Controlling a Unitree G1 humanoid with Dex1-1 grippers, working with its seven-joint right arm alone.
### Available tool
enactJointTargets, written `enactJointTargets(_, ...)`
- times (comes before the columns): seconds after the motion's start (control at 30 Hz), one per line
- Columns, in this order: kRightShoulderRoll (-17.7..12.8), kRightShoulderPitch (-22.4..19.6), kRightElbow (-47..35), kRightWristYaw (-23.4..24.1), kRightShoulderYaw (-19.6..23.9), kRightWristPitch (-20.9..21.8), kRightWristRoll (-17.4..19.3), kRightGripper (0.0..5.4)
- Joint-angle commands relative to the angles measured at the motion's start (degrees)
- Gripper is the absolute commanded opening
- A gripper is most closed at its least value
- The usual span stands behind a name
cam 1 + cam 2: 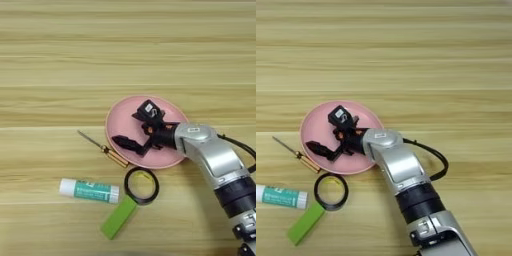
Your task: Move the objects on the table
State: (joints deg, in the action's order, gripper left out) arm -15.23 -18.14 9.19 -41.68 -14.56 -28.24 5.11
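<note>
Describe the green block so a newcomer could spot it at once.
Start at the pink plate, where the gripper hovers. Just below its lower rim lies a black ring, and the green block touches that ring's lower left. It is the only flat, plain green rectangle; the glue stick to its left is round and white-and-teal.

Two views, both from head height, facing steeply down onto the table [125, 45], whose plank grain runs across the frame and fills it edge to edge. Same scene in both, offset sideways.

Left eye view: reaches further left; pink plate [120, 120] sits right of centre, glue stick [90, 190] fully in frame, the silver forearm [215, 160] cut by the right edge.

Right eye view: reaches further right; pink plate [313, 122] shifted left, glue stick [281, 196] clipped at the left edge, forearm [401, 170] shown down to the bottom edge.

Shared: plate, black ring [141, 185], green block [306, 223], screwdriver [296, 152].
</note>
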Motion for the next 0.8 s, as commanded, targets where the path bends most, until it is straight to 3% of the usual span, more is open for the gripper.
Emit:
enactJointTargets(0.03,0.35,-3.35,-1.26,0.77,-0.12,0.78,-0.37,5.38)
enactJointTargets(0.8,2.26,-3.73,-3.01,0.72,-1.53,-0.44,-0.49,5.38)
